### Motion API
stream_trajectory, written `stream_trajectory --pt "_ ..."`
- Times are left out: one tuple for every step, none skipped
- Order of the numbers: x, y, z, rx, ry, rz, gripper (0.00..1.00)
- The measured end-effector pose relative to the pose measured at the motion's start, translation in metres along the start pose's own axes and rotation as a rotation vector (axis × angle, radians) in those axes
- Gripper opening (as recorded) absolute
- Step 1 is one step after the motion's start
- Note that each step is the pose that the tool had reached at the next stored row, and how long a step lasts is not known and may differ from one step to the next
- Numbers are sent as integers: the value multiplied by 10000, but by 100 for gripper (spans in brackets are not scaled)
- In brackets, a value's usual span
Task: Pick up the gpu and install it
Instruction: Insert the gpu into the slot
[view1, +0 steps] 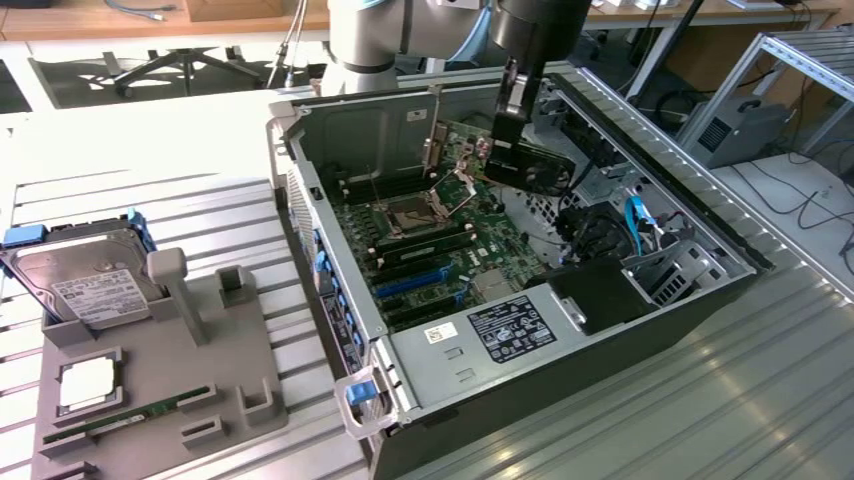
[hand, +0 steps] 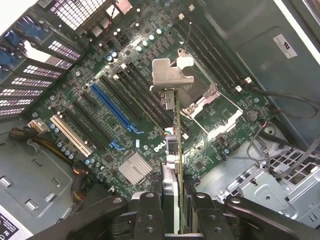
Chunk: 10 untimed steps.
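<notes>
My gripper (view1: 511, 120) is shut on the gpu (view1: 534, 165), a dark card with a green board and a silver bracket (view1: 430, 148) at one end. It hangs inside the open computer case (view1: 694, 225), above the motherboard (view1: 441, 250) and clear of it. In the wrist view the gpu (hand: 177, 145) is seen edge-on between my fingers (hand: 150, 215), its bracket (hand: 170, 75) pointing away over the board. The long blue slot (hand: 112, 107) and the black slots beside it lie off to one side of the card's edge.
On the exterior view's left a grey fixture (view1: 174, 400) holds a hard drive (view1: 80, 285), a CPU (view1: 87, 382) and a RAM stick (view1: 127, 415). Inside the case are the CPU socket (view1: 400, 215), cables (view1: 601, 235) and a drive cage (view1: 674, 270).
</notes>
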<state>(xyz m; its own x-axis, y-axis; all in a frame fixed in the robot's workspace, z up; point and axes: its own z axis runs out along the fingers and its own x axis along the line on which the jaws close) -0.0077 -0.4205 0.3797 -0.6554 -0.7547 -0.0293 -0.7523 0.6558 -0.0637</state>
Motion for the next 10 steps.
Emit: stream_trajectory --pt "0 0 0 -2 -5 -65 27" --pt "0 0 0 -4 -7 -103 27" --pt "0 0 0 -5 -10 -155 27" --pt "0 0 0 -6 -13 -201 27" --pt "0 0 0 -8 -16 -249 27" --pt "0 0 0 -9 -19 -299 27" --pt "0 0 0 -11 -22 -350 27" --pt "0 0 0 -12 -26 -394 27" --pt "0 0 0 -14 -29 -464 27" --pt "0 0 0 -15 -32 -505 27"
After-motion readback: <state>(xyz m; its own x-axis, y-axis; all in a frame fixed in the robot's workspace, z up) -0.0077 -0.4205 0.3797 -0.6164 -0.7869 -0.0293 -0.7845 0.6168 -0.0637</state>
